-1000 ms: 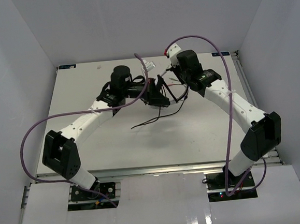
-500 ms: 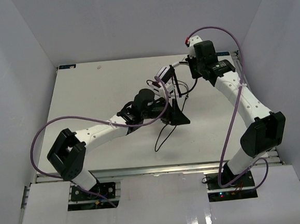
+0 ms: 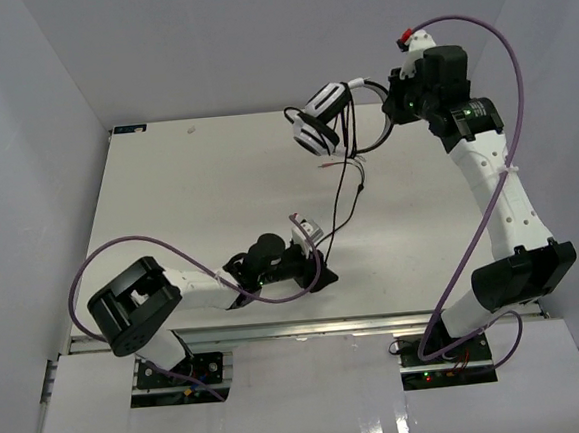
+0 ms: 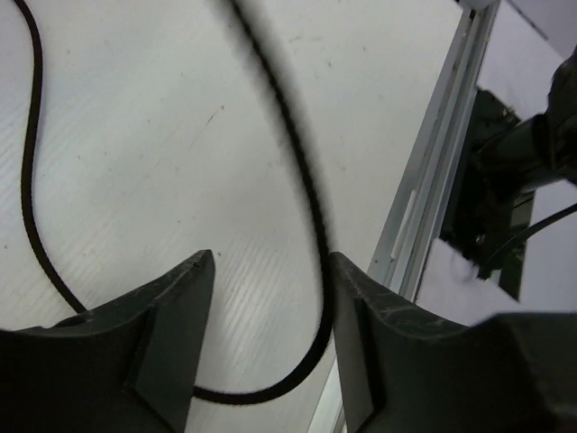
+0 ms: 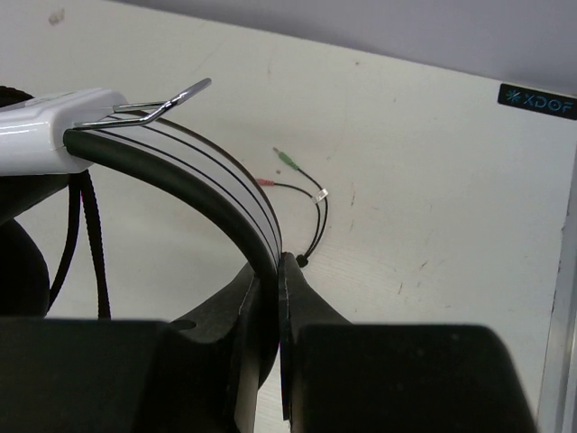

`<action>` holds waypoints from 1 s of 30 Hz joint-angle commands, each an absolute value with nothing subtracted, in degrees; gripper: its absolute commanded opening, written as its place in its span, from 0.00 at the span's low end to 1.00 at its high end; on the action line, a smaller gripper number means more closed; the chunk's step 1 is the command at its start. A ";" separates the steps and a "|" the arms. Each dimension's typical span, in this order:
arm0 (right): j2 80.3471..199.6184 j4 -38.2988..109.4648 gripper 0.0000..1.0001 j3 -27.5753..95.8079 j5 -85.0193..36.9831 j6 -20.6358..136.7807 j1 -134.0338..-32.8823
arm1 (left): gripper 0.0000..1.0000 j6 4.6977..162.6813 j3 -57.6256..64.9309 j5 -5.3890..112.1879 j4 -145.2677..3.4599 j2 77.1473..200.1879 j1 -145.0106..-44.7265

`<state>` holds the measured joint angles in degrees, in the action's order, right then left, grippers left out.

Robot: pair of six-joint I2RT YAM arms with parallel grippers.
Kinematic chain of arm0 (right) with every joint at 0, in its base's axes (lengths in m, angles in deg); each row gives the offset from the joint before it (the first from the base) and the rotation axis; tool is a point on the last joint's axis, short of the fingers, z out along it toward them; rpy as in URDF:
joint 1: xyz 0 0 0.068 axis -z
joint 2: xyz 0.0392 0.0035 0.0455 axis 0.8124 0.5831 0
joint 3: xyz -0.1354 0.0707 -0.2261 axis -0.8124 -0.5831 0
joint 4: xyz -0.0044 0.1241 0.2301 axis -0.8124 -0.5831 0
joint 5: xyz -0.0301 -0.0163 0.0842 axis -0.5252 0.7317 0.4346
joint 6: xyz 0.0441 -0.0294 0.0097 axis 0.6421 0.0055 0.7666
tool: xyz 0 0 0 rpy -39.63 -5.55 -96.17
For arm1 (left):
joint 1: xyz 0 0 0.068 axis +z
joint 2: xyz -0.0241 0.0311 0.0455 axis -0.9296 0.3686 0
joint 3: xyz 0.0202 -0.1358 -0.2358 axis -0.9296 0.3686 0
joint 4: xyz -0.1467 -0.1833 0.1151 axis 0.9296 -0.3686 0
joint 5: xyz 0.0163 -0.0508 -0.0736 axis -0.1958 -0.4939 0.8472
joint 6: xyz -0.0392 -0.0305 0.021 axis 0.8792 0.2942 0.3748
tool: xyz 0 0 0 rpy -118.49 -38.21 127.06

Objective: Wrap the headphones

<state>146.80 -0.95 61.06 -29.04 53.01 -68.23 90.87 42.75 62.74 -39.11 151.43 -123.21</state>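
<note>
My right gripper (image 3: 393,103) holds the headphones (image 3: 319,124) in the air over the table's far right, with the white ear cups hanging to its left. In the right wrist view that gripper (image 5: 278,263) is shut on the black-and-white headband (image 5: 194,167). The thin black cord (image 3: 334,198) drops from the cups and trails toward the near edge. My left gripper (image 3: 323,274) sits low there, open. In the left wrist view the cord (image 4: 302,171) loops between the spread fingers of the left gripper (image 4: 270,262), close to the right finger and not pinched.
The cord's red and green plugs (image 5: 284,158) lie on the table below the headphones. The table's metal front rail (image 4: 433,180) runs just beside the left gripper. Purple robot cables (image 3: 93,267) arc off both arms. White walls enclose the table.
My right arm has lifted the headphones up and toward the far right. My left gripper has opened and moved from the headphones down to the near edge along the cord.
</note>
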 commanded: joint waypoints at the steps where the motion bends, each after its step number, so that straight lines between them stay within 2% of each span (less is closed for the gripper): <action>1: 144.15 2.62 0.08 67.07 -23.52 57.82 -64.23 | 0.56 87.76 49.48 62.41 -24.92 152.79 -124.68; 4: 144.33 2.55 0.08 67.38 -21.69 58.73 -62.70 | 0.42 87.90 52.35 61.31 -21.00 154.78 -124.97; 6: 143.94 2.52 0.08 66.68 -20.23 59.27 -62.05 | 0.19 87.93 53.13 60.46 -19.62 156.57 -124.97; 7: 143.71 2.52 0.08 66.17 -19.55 59.48 -61.98 | 0.11 87.84 53.37 59.79 -19.02 157.05 -125.02; 9: 142.99 2.60 0.08 64.97 -18.18 59.77 -61.89 | 0.02 87.46 53.29 58.19 -18.39 157.47 -125.06; 14: 141.25 2.43 0.08 63.67 -12.41 58.91 -61.47 | 0.00 84.78 50.44 57.88 -22.71 157.02 -124.13; 21: 137.39 2.76 0.08 62.08 4.80 58.83 -58.81 | 0.00 82.60 44.01 69.60 -31.80 163.07 -116.34; 26: 133.71 2.09 0.08 59.84 19.74 47.88 -55.31 | 0.00 79.60 43.06 70.35 -34.57 160.66 -108.09; 30: 133.65 -8.49 0.08 60.99 24.89 35.79 -55.03 | 0.00 75.11 38.34 71.05 -42.95 158.40 -102.63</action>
